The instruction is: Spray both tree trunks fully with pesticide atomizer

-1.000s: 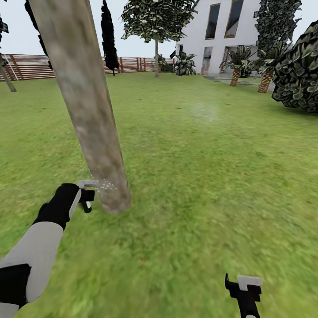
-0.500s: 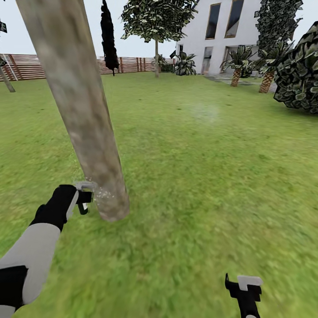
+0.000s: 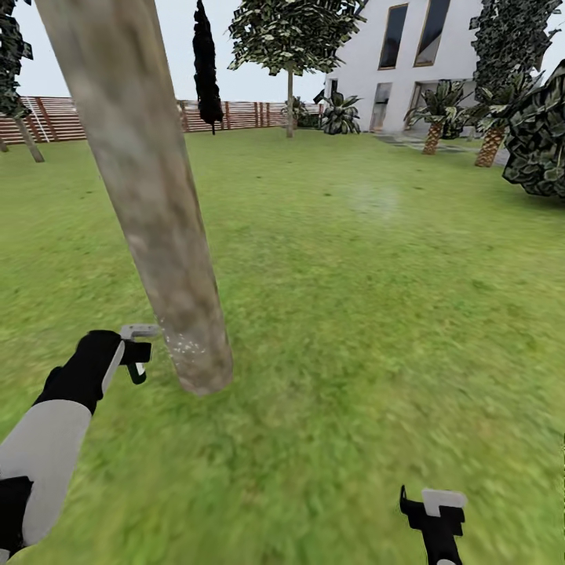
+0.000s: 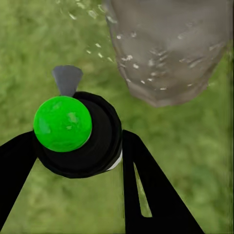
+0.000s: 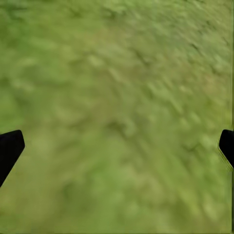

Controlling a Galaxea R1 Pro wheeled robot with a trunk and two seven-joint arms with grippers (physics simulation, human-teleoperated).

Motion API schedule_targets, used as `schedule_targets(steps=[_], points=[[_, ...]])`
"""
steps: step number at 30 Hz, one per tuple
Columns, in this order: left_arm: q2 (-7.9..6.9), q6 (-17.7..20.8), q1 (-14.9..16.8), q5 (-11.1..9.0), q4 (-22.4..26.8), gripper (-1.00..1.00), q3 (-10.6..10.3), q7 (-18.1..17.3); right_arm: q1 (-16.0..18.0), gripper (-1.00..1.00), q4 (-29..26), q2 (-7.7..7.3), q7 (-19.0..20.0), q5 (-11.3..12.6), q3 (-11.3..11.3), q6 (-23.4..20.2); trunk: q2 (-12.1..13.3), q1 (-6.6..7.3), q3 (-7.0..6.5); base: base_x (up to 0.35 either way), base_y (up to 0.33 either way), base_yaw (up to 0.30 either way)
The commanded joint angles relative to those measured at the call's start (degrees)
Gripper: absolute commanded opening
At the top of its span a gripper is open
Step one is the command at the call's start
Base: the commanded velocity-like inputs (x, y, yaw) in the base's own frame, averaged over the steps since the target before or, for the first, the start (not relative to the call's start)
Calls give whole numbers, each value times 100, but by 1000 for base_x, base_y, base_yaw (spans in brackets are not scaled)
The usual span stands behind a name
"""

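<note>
The left gripper [image 4: 78,161] is holding the atomizer [image 4: 73,131], its fingers [image 4: 151,190] clamped on the black body below the green cap. In the head view the nozzle is pointing toward 3 o'clock at the near trunk [image 3: 149,196], just beside its base, and white pesticide [image 3: 184,345] specks are dotting the bark there. The second tree [image 3: 290,47] is standing well apart at 12 o'clock. The right gripper [image 3: 433,514] is idling over grass [image 5: 117,97], fingers apart. Good coverage likely requires sweeping the nozzle upward and around the trunk.
</note>
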State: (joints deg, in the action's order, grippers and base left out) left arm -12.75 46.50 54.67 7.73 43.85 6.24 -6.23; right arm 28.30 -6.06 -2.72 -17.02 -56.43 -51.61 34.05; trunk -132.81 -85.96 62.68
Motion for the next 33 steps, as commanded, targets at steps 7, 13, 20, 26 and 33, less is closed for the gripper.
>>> schedule_targets(steps=[7, 13, 20, 26, 33], points=[[21, -9, 0, 10, 0, -100, 0, -1, 0, 100, 0, 0, 0, 1, -4, 4, 0, 0, 0, 66, -262, 0], [18, -9, 0, 10, 0, -100, 0, 1, 0, 100, 0, 0, -2, 0, 1, 5, 0, 0, 0, 1, -272, 0], [18, -9, 0, 10, 0, -100, -5, 3, 0, 100, 0, 0, 0, 0, 2, -3, 0, 0, 0, 7, -273, 202], [27, -9, 0, 10, 0, -100, 0, 2, 0, 100, 0, 2, 2, 0, 2, -4, 0, 0, 0, 90, -272, 46], [27, -9, 0, 10, 15, -100, 0, 4, 0, 100, 0, 0, -1, 0, 2, -4, 0, 0, 0, -41, -273, 22]])
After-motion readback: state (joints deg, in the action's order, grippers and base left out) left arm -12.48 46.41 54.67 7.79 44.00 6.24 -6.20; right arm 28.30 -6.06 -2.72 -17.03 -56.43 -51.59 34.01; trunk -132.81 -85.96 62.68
